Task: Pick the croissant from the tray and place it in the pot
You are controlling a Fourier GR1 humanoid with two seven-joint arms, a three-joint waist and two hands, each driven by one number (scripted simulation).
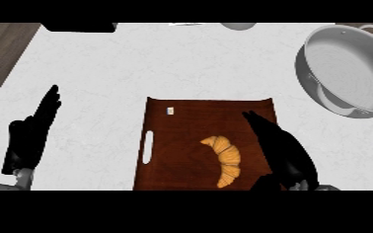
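Big white counter (pixel 146 64) with faint grey marks like marble, filling most of the view. Strip of brown wood (pixel 13 44) beyond its far left corner.

Large round grey metal pot (pixel 342 64) at the far right, partly cut off by the view's edge, well apart from the tray.

Dark brown wooden tray (pixel 182 111) in the middle near the lower edge, with a long white slot (pixel 148 147) for a handle in its left side.

Black right hand (pixel 285 153) over the right side of the tray, fingers straight and spread out, not curled, holding nothing, pointing away and a little left. Just beside the croissant, not touching it.

Black left hand (pixel 33 133) resting at the left edge of the view, off the tray, fingers straight and pointing up, holding nothing.

Golden brown curved croissant (pixel 226 160) lying flat on the tray, in its near right part. Long way running from near to far. Far tip turned to the left, near tip pointing down at the lower edge. Round outer bend facing right, toward the right hand.

Black block (pixel 79 27) at the far edge on the left. Grey round thing (pixel 238 25) at the far edge, only partly seen. Tiny white speck (pixel 169 110) on the tray near its far left corner, too small to tell what.
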